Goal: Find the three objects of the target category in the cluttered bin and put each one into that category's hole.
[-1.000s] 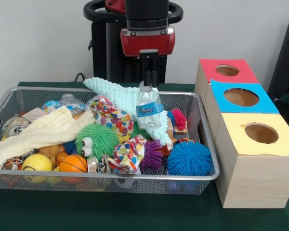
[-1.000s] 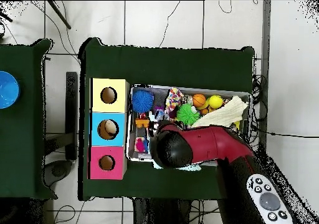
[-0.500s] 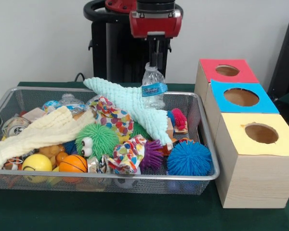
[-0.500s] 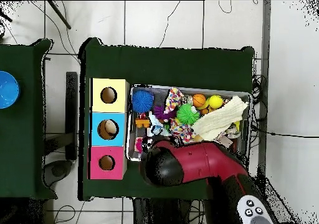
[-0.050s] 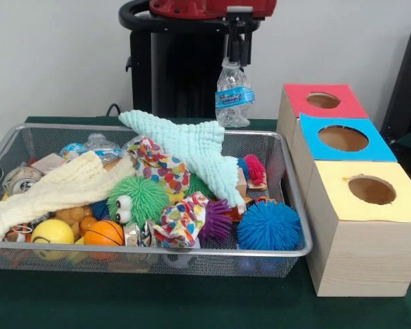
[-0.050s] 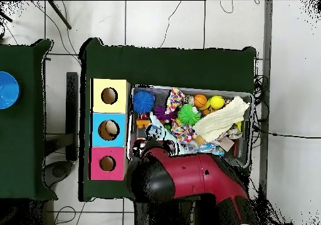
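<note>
Nearest, a blue spiky rubber ball point(image 5: 269, 225) and an orange mini basketball point(image 5: 103, 233) lie in the wire mesh bin point(image 5: 298, 205). Farther back, my gripper point(image 5: 235, 49) clamps the neck of a clear plastic water bottle point(image 5: 233, 96), hanging upright above the bin's far rim, beside the red-topped wooden box point(image 5: 322, 101).

A desk point(image 5: 192, 305) covered in dark green cloth carries a wire mesh bin point(image 5: 288, 250) filled with toys and cloths, and, just beside the bin, a row of three wooden boxes. Each box has a round hole in a coloured top: yellow point(image 5: 359, 233), blue point(image 5: 342, 140) and red point(image 5: 322, 101), standing side by side and touching.
</note>
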Robot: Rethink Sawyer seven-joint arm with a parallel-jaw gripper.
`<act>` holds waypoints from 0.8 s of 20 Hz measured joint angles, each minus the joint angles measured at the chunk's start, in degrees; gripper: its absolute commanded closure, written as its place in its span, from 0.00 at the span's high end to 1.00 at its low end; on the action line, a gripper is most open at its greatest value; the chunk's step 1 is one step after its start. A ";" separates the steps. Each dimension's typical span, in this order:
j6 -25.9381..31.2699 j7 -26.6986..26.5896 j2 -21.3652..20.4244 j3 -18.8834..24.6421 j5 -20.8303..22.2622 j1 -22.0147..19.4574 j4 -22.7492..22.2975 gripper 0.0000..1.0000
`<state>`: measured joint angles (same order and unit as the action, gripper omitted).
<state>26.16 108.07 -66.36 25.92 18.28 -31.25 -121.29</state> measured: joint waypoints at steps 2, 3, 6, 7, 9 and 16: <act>0.01 0.00 -0.56 -0.30 -0.38 0.46 -0.02 0.00; 0.01 0.00 -1.02 -0.66 -0.76 0.96 -0.03 0.00; 0.01 0.00 -1.81 -1.55 -1.50 2.11 -0.07 0.00; 0.01 0.00 -2.03 -1.84 -1.76 2.47 -0.10 0.00; 0.01 0.00 -2.46 -2.41 -2.27 3.19 -0.15 0.00; 0.01 0.00 -2.82 -4.77 -3.18 6.39 -0.58 0.00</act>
<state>26.16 108.07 -69.18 21.16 15.10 -24.86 -121.88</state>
